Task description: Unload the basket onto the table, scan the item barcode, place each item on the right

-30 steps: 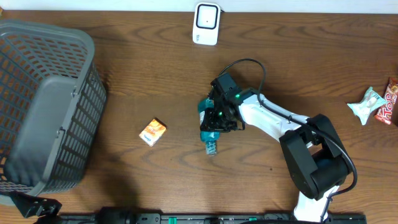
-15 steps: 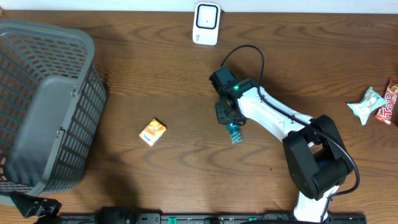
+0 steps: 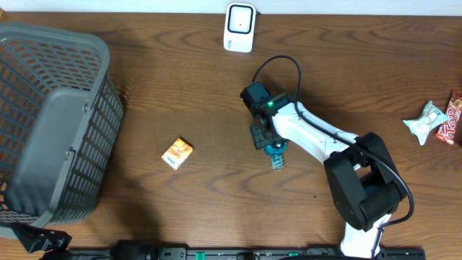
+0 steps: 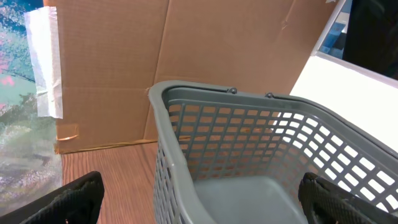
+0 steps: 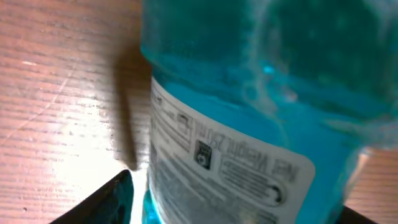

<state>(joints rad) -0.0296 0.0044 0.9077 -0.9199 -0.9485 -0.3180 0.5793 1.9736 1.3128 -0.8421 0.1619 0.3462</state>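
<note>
Lying on the brown wooden desk (image 3: 144,87), the small clear plastic bottle of blue liquid (image 3: 276,156) sits well away from the white rounded device with a dark square face (image 3: 239,27), on the robot's side of it and a little to its right in the overhead view. The right gripper (image 3: 271,144) is directly at the bottle's end that points toward that device. In the right wrist view the bottle (image 5: 249,124) fills the frame, with its white printed label turned to the camera and one dark finger (image 5: 115,199) just beside it. A thin bright strip shows between the two, but whether these fingers grip the bottle or stand free of it cannot be told. The left gripper (image 4: 199,199) has its black fingers (image 4: 68,199) spread wide at the lower corners of its own view with nothing clasped, facing the grey slotted plastic basket (image 4: 249,124) and a sheet of brown cardboard (image 4: 186,50) behind it. From overhead the basket (image 3: 50,123) stands far to the left of the white device. A small orange carton (image 3: 177,152) lies between the basket and the bottle, nearer the robot than the device. Far to the device's right, at the desk's edge, lie a pale green wrapper (image 3: 422,121) and a red wrapper (image 3: 451,118), just beside each other.
</note>
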